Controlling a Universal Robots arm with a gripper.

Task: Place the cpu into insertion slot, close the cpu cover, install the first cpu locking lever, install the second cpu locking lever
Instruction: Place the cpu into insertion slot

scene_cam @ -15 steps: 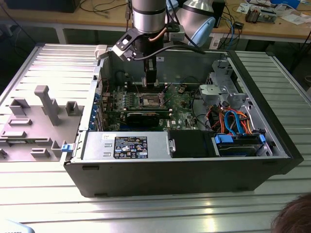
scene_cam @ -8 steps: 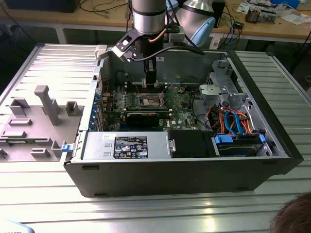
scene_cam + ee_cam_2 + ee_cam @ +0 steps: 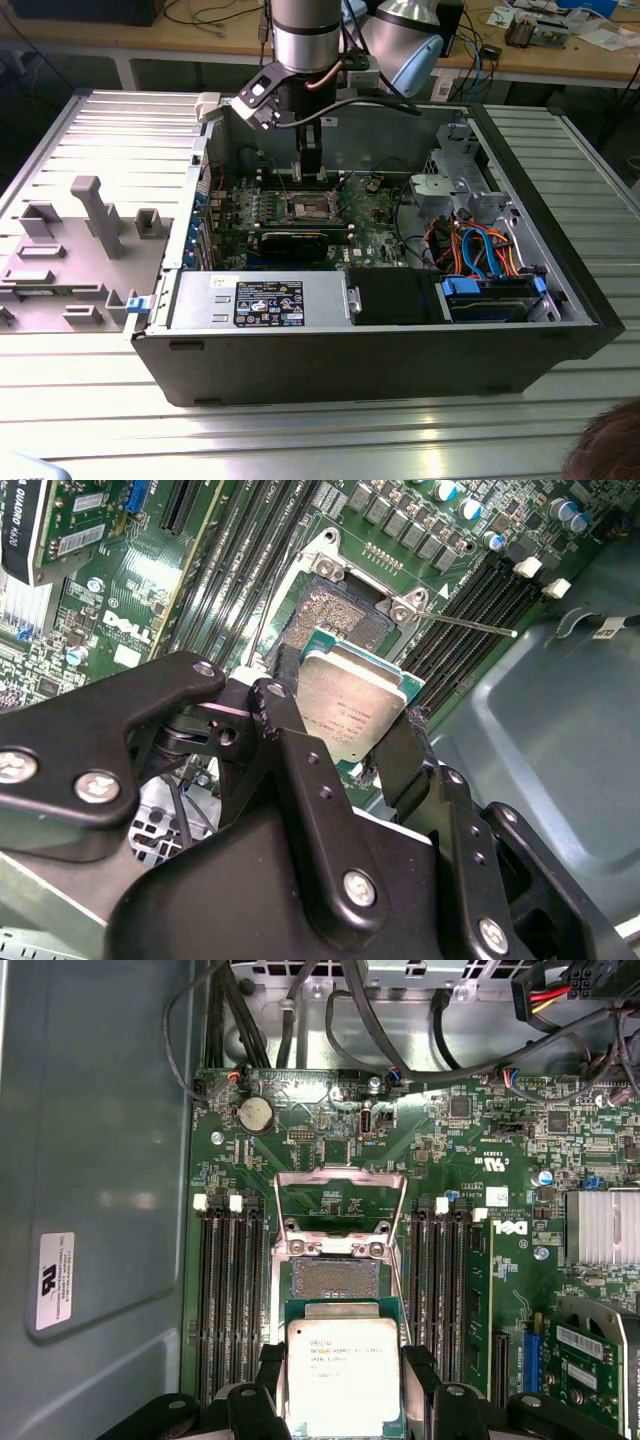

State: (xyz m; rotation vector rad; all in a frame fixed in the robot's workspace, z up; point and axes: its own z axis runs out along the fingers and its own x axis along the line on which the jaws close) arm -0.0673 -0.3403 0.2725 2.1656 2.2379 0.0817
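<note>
The cpu (image 3: 342, 1375), a small flat square with a dull brushed-metal top on a thin green edge, is pinched by two opposite sides in the black hand (image 3: 348, 715), whose fingers are closed on it. It hangs just above the board, partly over the open socket (image 3: 333, 1278) but slightly off to one side, and has not been seated. The socket's floor looks finely grained, like a bed of tiny contacts. Behind it the cover (image 3: 340, 1174), a thin silver frame with a square opening, stands lifted, and a wiry lever (image 3: 470, 627) sticks out to one side. The likely trouble is the cpu going down tilted or off-square, which could bend those contacts; the smooth edges might also slip in the pinch. Around lie the green motherboard (image 3: 470, 1140), the dark case (image 3: 360, 350) and the ribbed metal bench (image 3: 300, 430).
</note>
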